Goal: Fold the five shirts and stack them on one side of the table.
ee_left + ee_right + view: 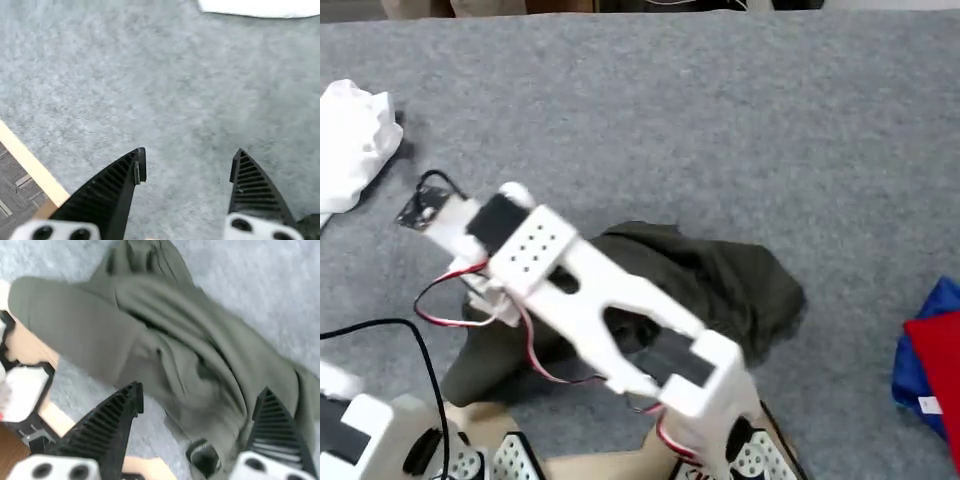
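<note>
Where the olive shirt [720,285] is lying: crumpled in a soft, lumpy heap on the table [720,120], its matte fabric bunching into long ridges and deep folds [165,340].
Table: covered in grey felt with a fuzzy, mottled nap, spreading flat on every side of the olive shirt.
Right arm [590,290]: white moulded plastic, blocky, with a plate of small round holes, stretching across and above the olive shirt.
Right gripper [200,390]: hanging over the olive shirt, released, with cloth showing between the jaws and nothing being gripped.
Fingers [110,425]: black, ribbed and tapering to narrow tips, standing wide apart over the olive shirt's folds.
Left gripper [190,151]: hanging above bare felt off to one side of the olive shirt, spread wide and holding nothing, its ribbed black wedges matching the right pair.
White shirt [350,140]: sitting well apart from the olive shirt at the table's edge, puffy and wrinkled, rounded in outline; it is also showing as a smooth pale patch [260,6] beyond the left gripper.
Red shirt [940,370]: lying flat with straight edges, well apart from the olive shirt on the side opposite the white shirt.
Blue shirt [942,296]: lying under the red shirt, its edge sticking out toward the olive shirt.
Wires [450,290]: thin red and white strands looping off the right arm, just beside the olive shirt.
Wood edge [27,347]: pale, smooth and flat, touching the olive shirt's rounded end.
</note>
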`<action>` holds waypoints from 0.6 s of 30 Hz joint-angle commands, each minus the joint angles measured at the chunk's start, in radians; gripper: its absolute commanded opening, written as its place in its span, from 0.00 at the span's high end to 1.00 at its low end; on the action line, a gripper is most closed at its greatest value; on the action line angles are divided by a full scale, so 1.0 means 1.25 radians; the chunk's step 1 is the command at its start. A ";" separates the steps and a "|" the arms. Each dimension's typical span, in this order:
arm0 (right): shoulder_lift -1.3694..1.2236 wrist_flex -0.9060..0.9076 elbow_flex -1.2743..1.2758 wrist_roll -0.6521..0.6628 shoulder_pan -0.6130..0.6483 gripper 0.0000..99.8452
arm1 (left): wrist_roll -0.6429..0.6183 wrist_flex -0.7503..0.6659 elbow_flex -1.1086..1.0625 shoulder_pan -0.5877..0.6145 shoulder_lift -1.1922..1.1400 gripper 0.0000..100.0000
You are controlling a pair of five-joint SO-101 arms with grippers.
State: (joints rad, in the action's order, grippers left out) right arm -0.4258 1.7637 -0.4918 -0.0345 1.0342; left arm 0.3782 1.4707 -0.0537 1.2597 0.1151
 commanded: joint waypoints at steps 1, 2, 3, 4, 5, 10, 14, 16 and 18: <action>-0.069 0.015 -0.114 -0.006 0.024 0.65 | 0.034 -0.032 -0.027 0.033 0.035 0.72; -0.090 0.015 -0.132 -0.006 0.031 0.65 | 0.044 -0.038 -0.033 0.039 0.035 0.72; -0.106 0.015 -0.150 -0.007 0.039 0.67 | 0.052 -0.043 -0.039 0.045 0.035 0.72; -0.122 0.015 -0.166 -0.016 0.047 0.69 | 0.056 -0.048 -0.045 0.048 0.035 0.72; -0.136 0.015 -0.177 -0.023 0.056 0.72 | 0.059 -0.050 -0.049 0.053 0.035 0.72; -0.181 0.015 -0.192 -0.042 0.073 0.89 | 0.064 -0.049 -0.064 0.054 0.035 0.72; -0.193 0.016 -0.191 -0.044 0.060 0.92 | 0.064 -0.049 -0.064 0.049 0.035 0.72; -0.193 0.016 -0.191 -0.044 0.048 0.92 | 0.064 -0.049 -0.064 0.049 0.035 0.72; -0.193 0.016 -0.191 -0.044 0.035 0.92 | 0.063 -0.049 -0.064 0.048 0.035 0.72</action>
State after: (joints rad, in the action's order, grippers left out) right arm -0.6743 1.7653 -0.6836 -0.0790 1.1078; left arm 0.4534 1.4216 -0.1350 1.3211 0.1151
